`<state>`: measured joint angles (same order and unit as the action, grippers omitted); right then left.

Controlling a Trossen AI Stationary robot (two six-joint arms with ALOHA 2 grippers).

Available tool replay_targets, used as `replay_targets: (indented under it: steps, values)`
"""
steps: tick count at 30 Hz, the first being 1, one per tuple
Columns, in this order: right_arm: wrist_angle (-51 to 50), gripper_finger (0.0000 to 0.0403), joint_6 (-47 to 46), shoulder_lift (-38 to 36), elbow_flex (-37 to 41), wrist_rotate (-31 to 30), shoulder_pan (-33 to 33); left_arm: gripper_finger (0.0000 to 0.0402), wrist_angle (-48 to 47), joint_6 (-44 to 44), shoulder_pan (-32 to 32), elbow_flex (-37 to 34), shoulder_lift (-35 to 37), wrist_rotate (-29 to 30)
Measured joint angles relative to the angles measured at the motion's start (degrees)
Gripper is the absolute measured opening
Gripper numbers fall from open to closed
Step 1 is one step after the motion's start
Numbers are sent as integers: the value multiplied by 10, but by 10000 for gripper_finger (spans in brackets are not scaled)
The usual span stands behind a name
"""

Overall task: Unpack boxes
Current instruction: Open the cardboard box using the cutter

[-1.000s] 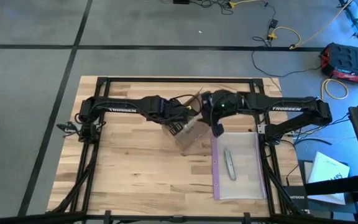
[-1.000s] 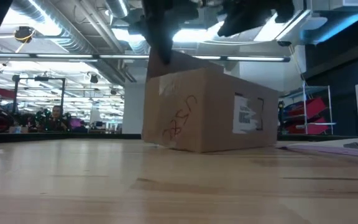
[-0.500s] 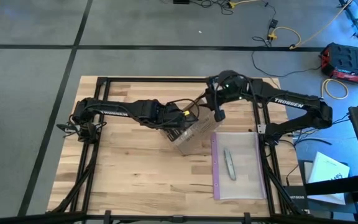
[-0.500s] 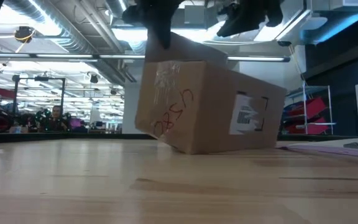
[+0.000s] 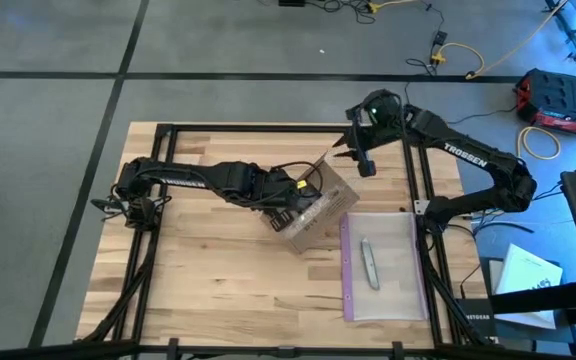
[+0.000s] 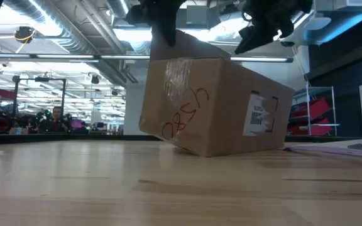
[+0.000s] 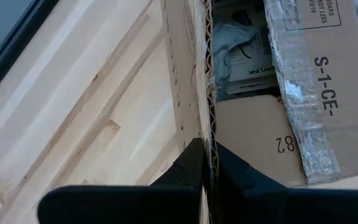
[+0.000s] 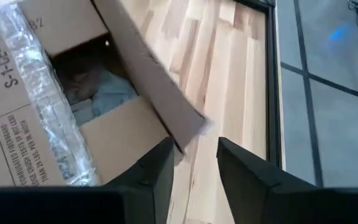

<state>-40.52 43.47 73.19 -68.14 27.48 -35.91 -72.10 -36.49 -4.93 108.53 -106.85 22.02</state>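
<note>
A: What does the table (image 5: pixel 208 270) carry, going from the biggest thing down?

B: The wooden table top bears one brown cardboard box (image 5: pixel 313 208) near its middle, toward the far edge. In the low view the box (image 6: pixel 215 107) stands tilted, one bottom edge lifted off the wood, with red scrawl on one side and a pale label on another.

A: And beside it?

B: A clear plastic bag (image 5: pixel 383 262) with a purple zip edge lies flat just to the box's right, and a small grey tool (image 5: pixel 368 264) lies on the bag.

A: What are the arms doing?

B: The left gripper (image 5: pixel 290 205) sits at the box's left side. In the left wrist view its fingers (image 7: pixel 191 165) are clenched on a flap (image 7: pixel 188 68) of the box, the corrugated edge pinched between them. Taped flaps and pale wrapped contents (image 7: pixel 241 53) show inside the opened top.

A: The right one?

B: The right gripper (image 5: pixel 358 155) hangs above the table behind the box, apart from it. In the right wrist view its fingers (image 8: pixel 157 168) stand parted with nothing between them, and one raised flap (image 8: pixel 148 74) of the box sticks out in front of them
</note>
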Motion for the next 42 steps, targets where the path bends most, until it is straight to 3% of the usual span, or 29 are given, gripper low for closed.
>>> replay_targets:
  steps: [4,9,12,18,23,33,42]
  values:
    - [18,142,-23,2,0,59,-28,0,0,3,-1,0,0,0]
    - [-18,188,-40,25,17,-29,-55,0,0,-1,-3,0,0,0]
    - [10,200,-52,25,41,-41,-74,0,0,-1,-3,0,0,0]
    - [13,183,-73,26,50,-34,-76,0,-2,24,-3,1,0,3]
    - [16,162,-65,23,45,68,-77,0,7,54,5,1,0,-1]
    - [-4,151,-61,22,44,79,-76,0,67,87,52,1,6,-51]
    - [-1,151,-60,22,44,81,-76,0,130,118,98,-55,38,-110]
